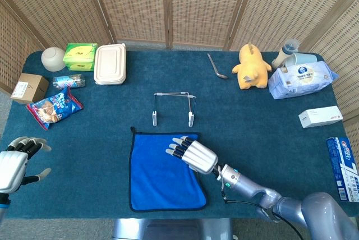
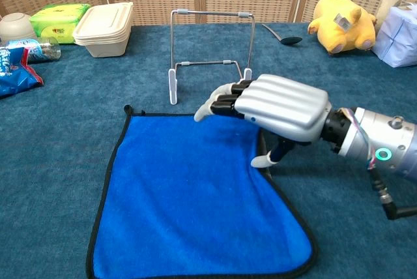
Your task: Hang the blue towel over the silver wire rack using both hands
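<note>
- The fuzzy blue towel (image 2: 189,201) lies flat on the teal table (image 1: 258,116), before the thin silver wire rack (image 2: 210,51).
- The glossy right hand (image 2: 273,106) hovers over the towel's far right corner, fingers extended, gripping nothing.
- The left hand (image 1: 17,164) is spread, empty.

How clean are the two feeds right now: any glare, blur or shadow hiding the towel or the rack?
Head view: even light, sharp, no glare; the blue towel and silver wire rack read clearly, though the rack is small and thin. Chest view: sharp too; the right robot hand fills the middle, covers the towel's far right corner and casts a soft shadow beneath itself. The left robot hand shows only in the head view, cut by the edge.
</note>
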You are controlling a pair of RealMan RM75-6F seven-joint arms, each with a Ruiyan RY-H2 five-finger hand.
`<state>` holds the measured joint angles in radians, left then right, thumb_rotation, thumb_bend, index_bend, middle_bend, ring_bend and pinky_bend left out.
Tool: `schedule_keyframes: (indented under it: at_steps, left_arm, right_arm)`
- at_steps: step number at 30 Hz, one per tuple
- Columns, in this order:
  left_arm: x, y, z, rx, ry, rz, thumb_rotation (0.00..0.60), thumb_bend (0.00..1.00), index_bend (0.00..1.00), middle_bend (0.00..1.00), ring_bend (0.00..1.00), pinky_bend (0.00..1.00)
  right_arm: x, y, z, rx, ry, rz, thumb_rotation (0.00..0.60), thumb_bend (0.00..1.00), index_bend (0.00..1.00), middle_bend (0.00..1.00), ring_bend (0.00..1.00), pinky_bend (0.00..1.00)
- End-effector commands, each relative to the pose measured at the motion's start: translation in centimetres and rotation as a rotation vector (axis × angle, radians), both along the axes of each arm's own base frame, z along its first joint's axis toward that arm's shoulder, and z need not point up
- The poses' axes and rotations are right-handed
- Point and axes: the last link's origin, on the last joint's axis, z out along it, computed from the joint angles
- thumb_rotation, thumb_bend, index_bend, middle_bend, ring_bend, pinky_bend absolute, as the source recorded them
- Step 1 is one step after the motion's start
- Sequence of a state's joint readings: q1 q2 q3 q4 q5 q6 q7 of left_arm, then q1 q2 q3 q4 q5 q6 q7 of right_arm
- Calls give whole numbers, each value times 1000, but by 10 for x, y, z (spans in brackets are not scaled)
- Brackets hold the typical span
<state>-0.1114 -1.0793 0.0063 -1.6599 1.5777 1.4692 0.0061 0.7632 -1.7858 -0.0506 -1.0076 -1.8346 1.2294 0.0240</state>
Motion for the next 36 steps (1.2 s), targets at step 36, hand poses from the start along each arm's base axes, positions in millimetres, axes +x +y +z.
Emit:
schedule_keyframes:
  at_steps: [36]
  left_arm:
    - [0, -3, 3, 7, 3, 1, 600, 245, 391, 335, 284, 206]
  right_arm:
    - [-20, 9, -6, 18, 60, -17, 600, 143, 197, 241, 180, 250]
